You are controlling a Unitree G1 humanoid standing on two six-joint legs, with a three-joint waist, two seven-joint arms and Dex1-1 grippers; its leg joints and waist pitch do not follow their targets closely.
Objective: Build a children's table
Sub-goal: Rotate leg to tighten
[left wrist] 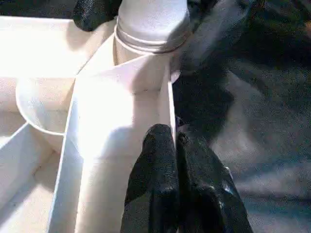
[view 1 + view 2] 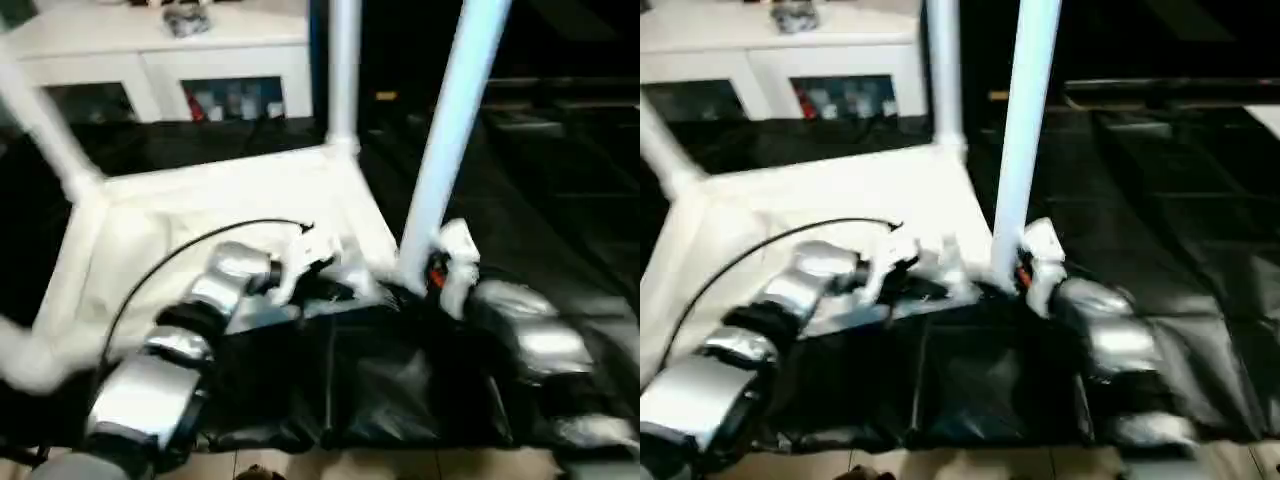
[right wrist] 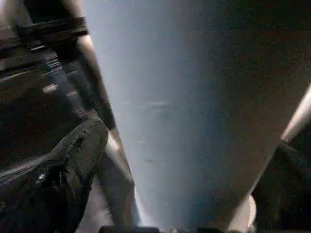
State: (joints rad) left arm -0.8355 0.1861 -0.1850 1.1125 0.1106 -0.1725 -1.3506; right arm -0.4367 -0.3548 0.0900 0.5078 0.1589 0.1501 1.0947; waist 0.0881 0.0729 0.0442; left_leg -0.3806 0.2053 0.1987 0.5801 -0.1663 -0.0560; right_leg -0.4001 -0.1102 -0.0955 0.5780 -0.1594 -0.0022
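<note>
Right gripper point(image 3: 175, 194) spread wide around near leg point(image 2: 450, 140), left gripper point(image 1: 176, 160) pinched on tabletop point(image 2: 230, 200) rim; leg, possibly half-seated, could tip.

legs point(image 2: 455, 130): tops cut off | cabinet point(image 2: 165, 60) contents: blurred

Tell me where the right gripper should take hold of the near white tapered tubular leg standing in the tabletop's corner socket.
Low on the near white tubular leg, just above its socket in the white plastic tabletop. Come level from the robot's right, where the right gripper sits; the round shaft suits fingers either side, and its thicker base looks steadiest.
</note>
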